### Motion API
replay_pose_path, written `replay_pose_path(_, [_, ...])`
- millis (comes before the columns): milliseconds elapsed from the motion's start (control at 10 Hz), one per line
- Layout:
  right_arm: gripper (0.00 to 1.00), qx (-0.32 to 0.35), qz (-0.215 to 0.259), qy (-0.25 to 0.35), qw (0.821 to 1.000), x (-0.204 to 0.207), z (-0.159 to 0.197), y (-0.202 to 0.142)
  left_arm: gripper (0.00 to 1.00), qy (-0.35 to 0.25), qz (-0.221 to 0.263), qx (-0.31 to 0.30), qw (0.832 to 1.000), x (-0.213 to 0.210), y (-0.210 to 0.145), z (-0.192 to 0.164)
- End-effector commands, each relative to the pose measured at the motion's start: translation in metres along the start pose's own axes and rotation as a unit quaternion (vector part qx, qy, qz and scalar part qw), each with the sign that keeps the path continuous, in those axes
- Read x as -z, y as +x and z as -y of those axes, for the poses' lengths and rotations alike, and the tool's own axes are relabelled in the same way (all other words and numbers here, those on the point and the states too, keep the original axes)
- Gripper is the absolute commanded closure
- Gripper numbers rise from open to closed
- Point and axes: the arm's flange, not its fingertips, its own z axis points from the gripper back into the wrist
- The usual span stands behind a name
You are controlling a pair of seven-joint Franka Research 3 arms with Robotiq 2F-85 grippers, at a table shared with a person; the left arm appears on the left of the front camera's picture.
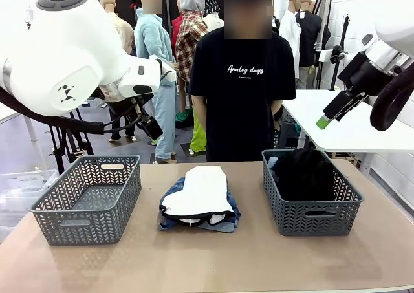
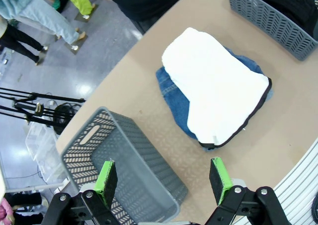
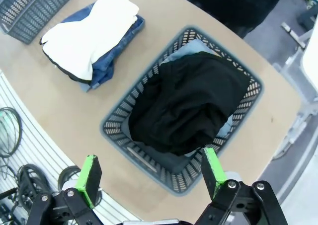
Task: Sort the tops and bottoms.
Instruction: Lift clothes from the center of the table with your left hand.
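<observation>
Left arm is raised high at the left side of the counter, wrist tipped downward. Left jaws hang in the air above the far side of the left basket, well clear of it. They stand wide apart with nothing between the green pads.

Right arm is up at the right side, forearm slanting down and inward. Right jaws are held high over the right basket, pointing down toward it. They are also spread wide and grip nothing, touching neither cloth nor basket.

White top lies folded in the middle of the counter between the two baskets. It sits on top of the denim shorts, which poke out around its edges. The left wrist view shows the same pile, white top over denim shorts, just beside the left basket.

Black top is bundled inside the right basket, taking up most of it. Something pale blue shows under it at the far end.

A person in a black printed T-shirt stands at the far side of the counter, behind the pile.
</observation>
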Motion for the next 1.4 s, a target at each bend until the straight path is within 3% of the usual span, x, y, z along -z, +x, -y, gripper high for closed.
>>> replay_pose_path(0, [0.0,-0.001,-0.006,-0.003,1.0,0.0,-0.001,-0.002,0.03,-0.059,-0.013,0.017,0.998,0.026,0.023,0.018])
replay_pose_path(200, [0.0,-0.001,-0.006,-0.003,1.0,0.0,-0.001,-0.002,0.03,-0.064,-0.019,0.018,0.998,0.052,0.051,0.026])
replay_pose_path(500, [0.0,-0.001,-0.006,-0.003,1.0,0.0,-0.001,-0.002,0.03,-0.082,-0.079,-0.071,0.991,0.115,0.065,0.044])
replay_pose_path(600, [0.0,-0.001,-0.006,-0.003,1.0,0.0,-0.001,-0.002,0.03,-0.056,-0.104,-0.093,0.989,0.137,0.07,0.051])
replay_pose_path(900, [0.0,-0.001,-0.006,-0.003,1.0,0.0,-0.001,-0.002,0.03,-0.069,-0.156,-0.084,0.982,0.182,0.081,0.067])
replay_pose_path(1100, [0.0,-0.001,-0.006,-0.003,1.0,0.0,-0.001,-0.002,0.03,-0.069,-0.14,-0.084,0.984,0.178,0.06,0.061])
replay_pose_path(1300, [0.0,-0.001,-0.006,-0.003,1.0,0.0,-0.001,-0.002,0.03,-0.076,-0.149,-0.08,0.983,0.185,0.067,0.068])
